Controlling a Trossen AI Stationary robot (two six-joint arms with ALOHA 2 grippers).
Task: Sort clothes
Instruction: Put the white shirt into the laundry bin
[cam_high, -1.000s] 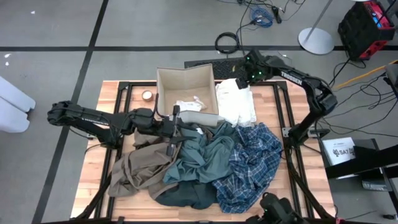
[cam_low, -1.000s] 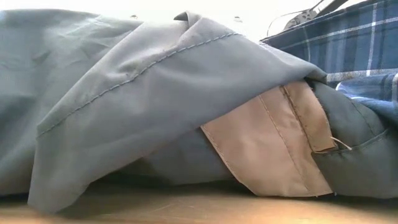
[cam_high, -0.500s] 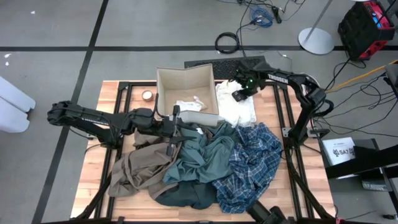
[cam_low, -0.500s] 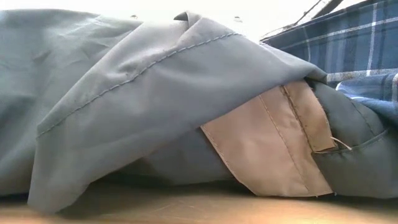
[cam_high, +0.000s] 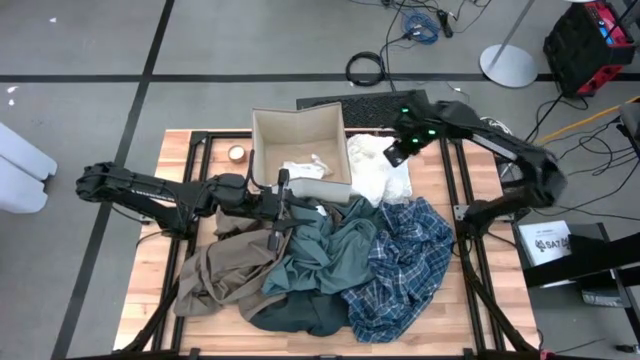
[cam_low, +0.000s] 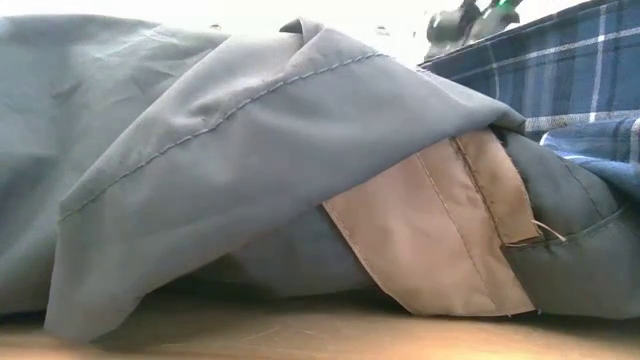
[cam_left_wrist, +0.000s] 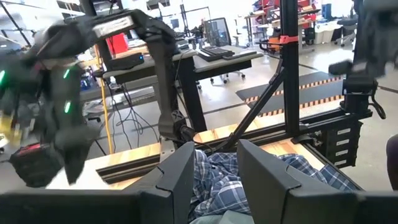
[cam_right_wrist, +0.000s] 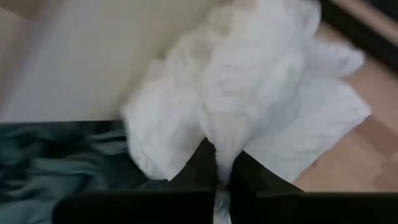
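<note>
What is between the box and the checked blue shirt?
In the high view, the teal-grey shirt fills most of the stretch between the box and the blue plaid shirt, with white cloth beside the box.

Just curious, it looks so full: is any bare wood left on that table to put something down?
Yes: bare table left of the fabric box, near a small round thing, and a strip right of the white cloth. The middle and front are crowded.

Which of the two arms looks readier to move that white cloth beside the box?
The right one, probably. Its tool is already shut on the white cloth next to the beige box. The left tool sits over the teal-grey shirt, away from the white cloth.
</note>
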